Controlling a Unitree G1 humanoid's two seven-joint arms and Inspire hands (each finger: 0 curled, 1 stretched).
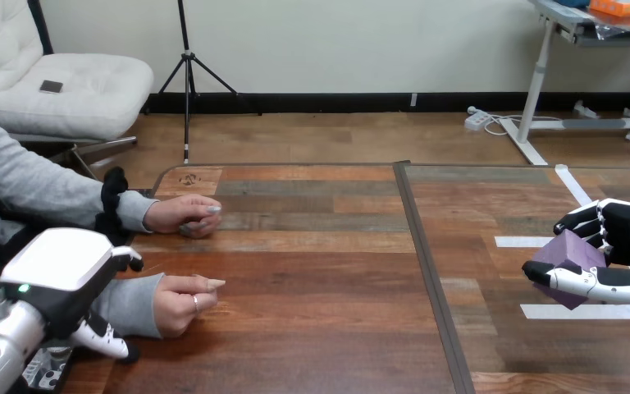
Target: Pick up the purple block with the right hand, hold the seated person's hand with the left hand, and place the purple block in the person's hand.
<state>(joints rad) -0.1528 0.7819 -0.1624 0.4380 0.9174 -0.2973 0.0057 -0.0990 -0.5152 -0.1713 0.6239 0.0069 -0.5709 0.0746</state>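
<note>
The purple block (572, 256) sits in my right hand (615, 246) at the right edge of the view, just above the table; the fingers and thumb curl round it. My left hand (66, 279) is at the lower left, its white back toward the camera, over the person's grey sleeve. One of its fingers (108, 341) pokes out below the person's wrist. The hand is not gripping the wrist. The person's nearer hand (184, 302) rests loosely curled on the table just right of my left hand. Their farther hand (184, 215) lies curled on the table behind it.
The wooden table (320, 328) has a dark seam (426, 271) running front to back down its middle. White tape strips (570, 311) mark the tabletop under and around my right hand.
</note>
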